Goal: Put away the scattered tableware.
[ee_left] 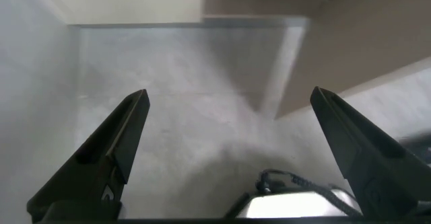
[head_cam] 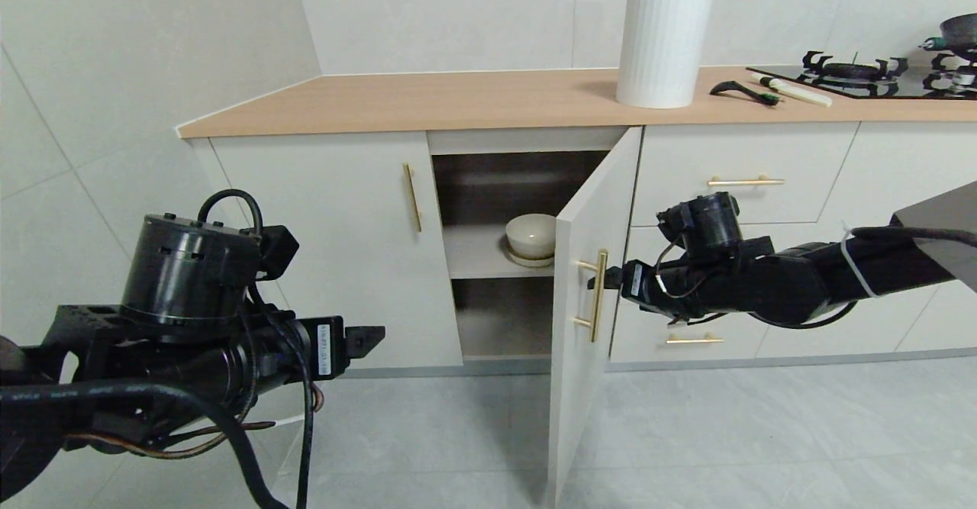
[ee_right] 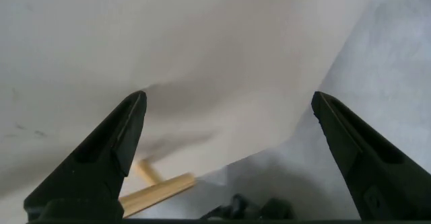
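A cream bowl (head_cam: 532,234) sits on a small plate (head_cam: 527,259) on the middle shelf of an open cabinet. The cabinet door (head_cam: 588,211) stands swung out, with a gold bar handle (head_cam: 600,295) on its face. My right gripper (head_cam: 604,280) is right at that handle. In the right wrist view my right gripper (ee_right: 229,97) is open, facing the white door, and the handle (ee_right: 158,190) shows low between its fingers. My left gripper (head_cam: 366,341) hangs low on the left, over the floor. The left gripper (ee_left: 230,96) is open and holds nothing.
On the wooden counter stand a tall white ribbed container (head_cam: 664,43), a black peeler (head_cam: 744,93) and a white-handled utensil (head_cam: 790,91), beside a gas hob (head_cam: 878,74). The neighbouring cabinet door (head_cam: 328,249) is closed. Grey floor tiles (head_cam: 458,433) lie open below.
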Motion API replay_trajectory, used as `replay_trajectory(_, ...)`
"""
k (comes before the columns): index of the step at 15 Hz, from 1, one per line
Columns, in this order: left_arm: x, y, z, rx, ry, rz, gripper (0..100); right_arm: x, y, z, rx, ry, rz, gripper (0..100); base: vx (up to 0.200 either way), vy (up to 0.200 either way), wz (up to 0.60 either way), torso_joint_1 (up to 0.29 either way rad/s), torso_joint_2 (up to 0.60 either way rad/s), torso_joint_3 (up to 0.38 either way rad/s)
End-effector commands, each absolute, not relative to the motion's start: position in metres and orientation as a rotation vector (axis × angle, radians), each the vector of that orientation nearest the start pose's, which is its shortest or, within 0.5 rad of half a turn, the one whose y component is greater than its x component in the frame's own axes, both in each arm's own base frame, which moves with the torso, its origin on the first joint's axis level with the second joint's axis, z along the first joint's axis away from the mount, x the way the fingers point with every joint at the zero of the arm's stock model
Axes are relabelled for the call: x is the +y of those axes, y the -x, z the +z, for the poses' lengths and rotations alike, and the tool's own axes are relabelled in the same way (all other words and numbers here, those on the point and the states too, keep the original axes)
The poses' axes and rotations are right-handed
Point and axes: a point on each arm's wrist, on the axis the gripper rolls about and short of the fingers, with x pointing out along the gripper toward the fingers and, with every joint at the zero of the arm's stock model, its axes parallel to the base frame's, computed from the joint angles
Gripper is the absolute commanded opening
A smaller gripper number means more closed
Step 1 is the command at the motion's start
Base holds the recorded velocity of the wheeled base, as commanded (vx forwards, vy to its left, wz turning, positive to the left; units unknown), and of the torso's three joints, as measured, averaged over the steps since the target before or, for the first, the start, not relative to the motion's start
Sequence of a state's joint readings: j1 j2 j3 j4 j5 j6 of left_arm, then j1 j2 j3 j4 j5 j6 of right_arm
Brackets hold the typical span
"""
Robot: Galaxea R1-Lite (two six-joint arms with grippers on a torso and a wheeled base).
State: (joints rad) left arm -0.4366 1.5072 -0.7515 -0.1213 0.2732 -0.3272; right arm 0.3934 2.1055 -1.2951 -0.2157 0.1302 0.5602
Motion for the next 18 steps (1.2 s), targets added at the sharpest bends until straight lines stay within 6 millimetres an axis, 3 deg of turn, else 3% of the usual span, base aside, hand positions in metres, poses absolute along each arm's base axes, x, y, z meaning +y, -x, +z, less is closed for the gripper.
replay_trajectory(1, -0.097, -0.223, 0.174, 0.607, 0.087, -0.042, 100, 0.167, -0.393, 0.110, 0.726, -0.423, 0.300, 100, 0.000, 0.000, 0.00, 0.000, 0.00, 0.000)
replay_trajectory(8, -0.096, -0.221, 0.176, 0.598, 0.072, -0.049, 100, 0.171, -0.403, 0.099, 0.731, -0.423, 0.294, 100, 0.000, 0.000, 0.00, 0.000, 0.00, 0.000)
replay_trajectory(15, -0.084, -0.226, 0.178, 0.588, 0.067, -0.002, 100, 0.174, -0.405, 0.095, 0.723, -0.427, 0.295, 100, 0.200, 0.000, 0.00, 0.003, 0.00, 0.002)
replay_trajectory(18, -0.076, -0.228, 0.186, 0.559, 0.082, 0.025, 100, 0.185, -0.409, 0.097, 0.664, -0.487, 0.304, 100, 0.000, 0.000, 0.00, 0.000, 0.00, 0.000)
